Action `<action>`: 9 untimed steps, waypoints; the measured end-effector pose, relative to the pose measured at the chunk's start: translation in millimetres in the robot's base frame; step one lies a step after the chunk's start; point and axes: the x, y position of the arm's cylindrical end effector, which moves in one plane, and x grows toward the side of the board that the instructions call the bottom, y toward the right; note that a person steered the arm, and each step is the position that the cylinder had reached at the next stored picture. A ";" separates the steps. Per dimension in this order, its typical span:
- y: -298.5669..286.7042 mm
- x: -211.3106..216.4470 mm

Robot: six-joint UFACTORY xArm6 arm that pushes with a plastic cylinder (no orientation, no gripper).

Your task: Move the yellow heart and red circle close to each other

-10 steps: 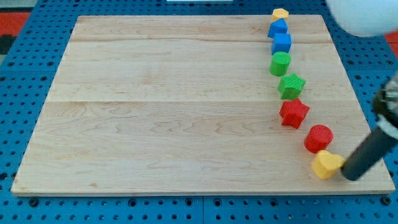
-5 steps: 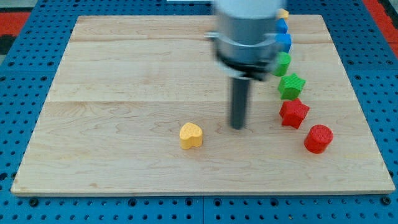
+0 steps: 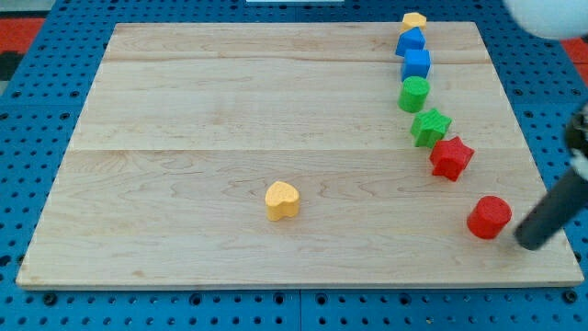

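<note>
Beside red circle (image 3: 488, 218), my tip (image 3: 528, 242), pointing down

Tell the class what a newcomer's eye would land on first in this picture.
A line of coloured blocks runs down the view's right side of the wooden board. One yellow heart sits alone near the bottom middle. At the lower right, my tip rests just right of the red circle.

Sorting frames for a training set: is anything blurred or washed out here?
In the camera view the blocks are sharp: yellow heart and red circle have crisp edges under even light. My tip, right of the circle, looks soft-edged, and the pale blob at top right is blurred and overexposed.
</note>
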 end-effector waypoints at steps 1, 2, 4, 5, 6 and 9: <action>-12.1 -22.8; -50.0 -23.6; -23.3 -27.6; -3.9 -49.9; -25.2 -76.2; -61.8 -22.4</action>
